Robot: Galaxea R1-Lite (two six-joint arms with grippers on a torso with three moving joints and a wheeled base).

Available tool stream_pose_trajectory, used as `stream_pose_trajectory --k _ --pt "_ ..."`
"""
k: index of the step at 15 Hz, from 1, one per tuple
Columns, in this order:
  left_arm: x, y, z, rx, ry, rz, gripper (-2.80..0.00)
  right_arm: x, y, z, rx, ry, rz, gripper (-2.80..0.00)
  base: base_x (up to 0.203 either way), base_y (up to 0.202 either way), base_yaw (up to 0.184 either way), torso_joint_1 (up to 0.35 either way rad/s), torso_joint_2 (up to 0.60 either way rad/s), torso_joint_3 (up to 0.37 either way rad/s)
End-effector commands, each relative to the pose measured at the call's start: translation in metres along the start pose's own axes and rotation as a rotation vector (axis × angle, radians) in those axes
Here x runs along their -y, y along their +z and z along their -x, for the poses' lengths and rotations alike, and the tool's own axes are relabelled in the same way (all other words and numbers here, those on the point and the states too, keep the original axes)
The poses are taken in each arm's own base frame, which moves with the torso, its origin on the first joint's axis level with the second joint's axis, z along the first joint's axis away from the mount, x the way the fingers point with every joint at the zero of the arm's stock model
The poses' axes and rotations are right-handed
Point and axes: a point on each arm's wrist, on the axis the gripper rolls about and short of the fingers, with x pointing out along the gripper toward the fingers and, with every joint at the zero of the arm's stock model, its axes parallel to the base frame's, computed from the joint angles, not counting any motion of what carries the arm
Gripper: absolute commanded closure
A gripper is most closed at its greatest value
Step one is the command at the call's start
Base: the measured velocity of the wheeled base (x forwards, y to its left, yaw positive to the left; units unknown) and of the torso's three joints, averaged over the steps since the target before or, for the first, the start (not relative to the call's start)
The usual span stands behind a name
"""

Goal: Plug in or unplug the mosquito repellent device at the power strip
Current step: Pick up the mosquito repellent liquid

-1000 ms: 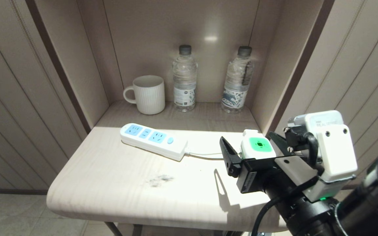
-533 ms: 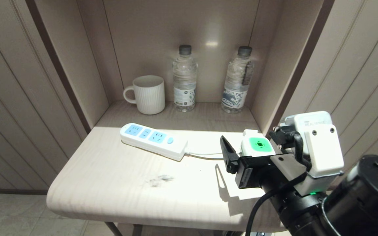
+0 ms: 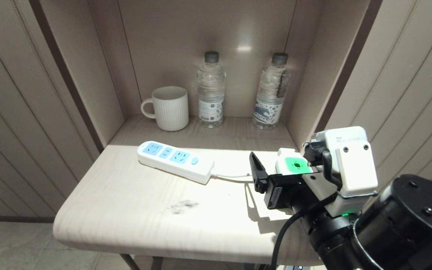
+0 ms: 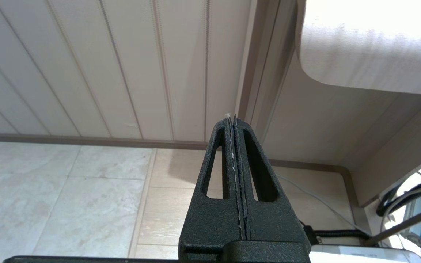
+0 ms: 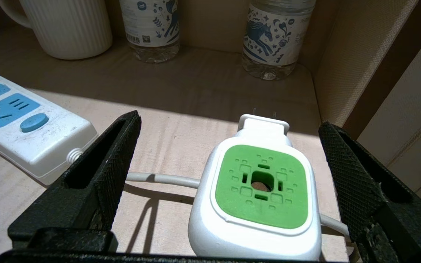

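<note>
The right gripper (image 5: 228, 182), jaws spread wide around the unplugged mosquito repellent device (image 5: 258, 197) beside the power strip (image 3: 174, 160), should be centred before being closed.

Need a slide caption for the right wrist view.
Open right gripper straddling the unplugged white, green-topped mosquito repellent device beside the white, blue-faced power strip.

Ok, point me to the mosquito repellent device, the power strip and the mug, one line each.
mosquito repellent device (image 5: 261, 186): right wrist view, on its green top patch.
power strip (image 3: 171, 155): head view, on a light-blue socket face.
mug (image 3: 171, 108): head view, on its ribbed white side.
</note>
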Motion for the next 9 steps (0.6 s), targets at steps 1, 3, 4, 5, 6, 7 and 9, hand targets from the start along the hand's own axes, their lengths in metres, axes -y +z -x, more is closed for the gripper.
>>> stream_pose_trajectory --k 1,3,4,5,6,7,9 --pt "0.0000 -0.0001 -0.0001 -0.002 0.001 0.001 0.00 -0.0016 -0.0021 -0.0019 -0.002 -0.007 0.006 -2.80 0.000 0.000 0.000 0.000 0.00 0.000" --pt "0.0000 -0.0001 -0.0001 -0.002 0.000 -0.001 0.00 -0.0032 -0.0040 -0.0030 -0.006 -0.007 0.019 -2.80 0.000 0.000 0.000 0.000 0.00 0.000" --pt "0.0000 -0.0001 -0.0001 -0.002 0.000 0.001 0.00 -0.0029 -0.0044 -0.0037 -0.005 -0.008 0.019 -2.80 0.000 0.000 0.000 0.000 0.00 0.000" --pt "0.0000 -0.0001 -0.0001 -0.002 0.000 -0.001 0.00 -0.0022 -0.0052 -0.0053 -0.006 -0.013 0.022 -2.80 0.000 0.000 0.000 0.000 0.00 0.000" --pt "0.0000 -0.0001 -0.0001 -0.002 0.002 0.001 0.00 -0.0001 -0.0045 -0.0080 -0.003 -0.021 0.020 -2.80 0.000 0.000 0.000 0.000 0.00 0.000" --pt "0.0000 -0.0001 -0.0001 -0.002 -0.001 0.001 0.00 -0.0001 -0.0045 -0.0087 -0.002 -0.020 0.020 -2.80 0.000 0.000 0.000 0.000 0.00 0.000" --pt "0.0000 -0.0001 -0.0001 -0.002 0.002 0.001 0.00 0.0002 -0.0043 -0.0094 0.001 -0.022 0.016 -2.80 0.000 0.000 0.000 0.000 0.00 0.000"
